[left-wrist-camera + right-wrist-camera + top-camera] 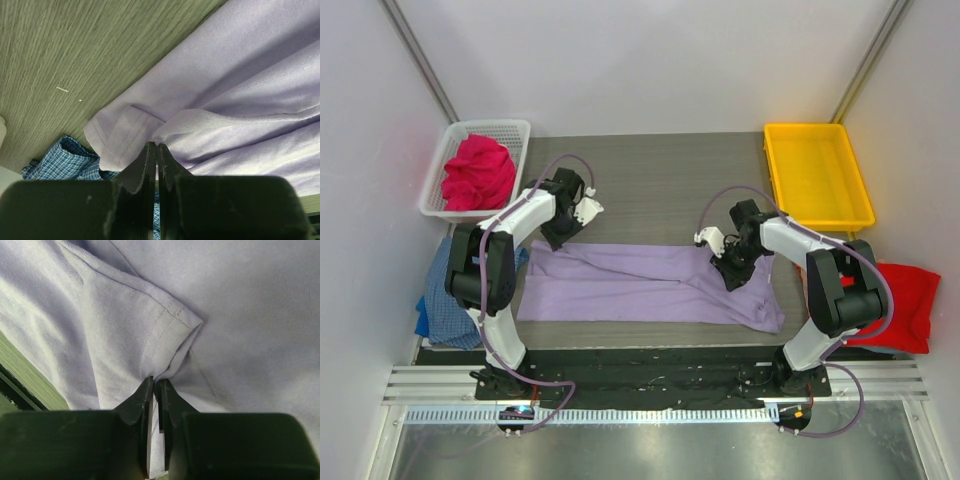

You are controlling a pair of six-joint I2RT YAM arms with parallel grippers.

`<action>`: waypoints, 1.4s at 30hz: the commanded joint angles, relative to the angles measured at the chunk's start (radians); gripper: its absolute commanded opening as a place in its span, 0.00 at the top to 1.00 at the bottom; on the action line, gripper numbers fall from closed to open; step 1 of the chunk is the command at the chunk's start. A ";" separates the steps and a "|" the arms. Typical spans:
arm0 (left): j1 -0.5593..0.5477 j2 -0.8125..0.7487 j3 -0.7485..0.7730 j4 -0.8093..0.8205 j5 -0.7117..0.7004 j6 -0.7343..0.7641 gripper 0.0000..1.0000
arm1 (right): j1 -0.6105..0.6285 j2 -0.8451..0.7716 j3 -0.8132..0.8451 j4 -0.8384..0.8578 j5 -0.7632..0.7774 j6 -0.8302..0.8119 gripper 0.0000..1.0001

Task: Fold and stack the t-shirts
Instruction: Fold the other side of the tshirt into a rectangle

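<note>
1. The lavender t-shirt (650,285) lies across the wood-grain counter (650,180) as a long, loosely flattened band, wrinkled along its middle. I take it as the reference for every position below.
2. The left hand (563,232) is at the far left corner of the lavender t-shirt. In the left wrist view its fingers are pressed together, and a raised fold of the lavender cloth runs straight into the tips. I record it as clamped on the lavender t-shirt.
3. The right hand (728,265) is down on the right part of the lavender t-shirt, about midway between its far and near edges. In the right wrist view the fingers meet just below a stitched hem corner, with a pale strip of cloth in the narrow slit between them. That appears to be a pinch on the lavender t-shirt, though the strip is thin and part of it is shadowed.
4. The blue checked t-shirt (440,300) is bunched just beside the left end of the lavender t-shirt, at the counter's edge. The left wrist view shows it next to the lavender hem corner; I cannot tell whether the two touch.
5. The red t-shirt (905,305) lies in a heap to the right of the lavender t-shirt, beyond the right arm and apart from it.
6. The magenta-pink t-shirt (478,172) is crumpled inside the white mesh basket (515,130), beyond the lavender t-shirt's left end.
7. The yellow tray (817,127) sits beyond the lavender t-shirt's right end.
</note>
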 commanded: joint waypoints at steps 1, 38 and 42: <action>-0.003 0.000 0.029 0.016 -0.013 0.012 0.94 | 0.016 -0.041 -0.001 0.000 0.020 0.013 0.90; -0.003 -0.012 0.025 0.001 -0.021 0.015 0.94 | 0.235 -0.176 -0.017 -0.096 0.187 0.085 0.74; -0.004 -0.017 0.023 0.001 -0.031 0.021 0.94 | 0.234 -0.179 -0.011 -0.073 0.205 0.099 0.52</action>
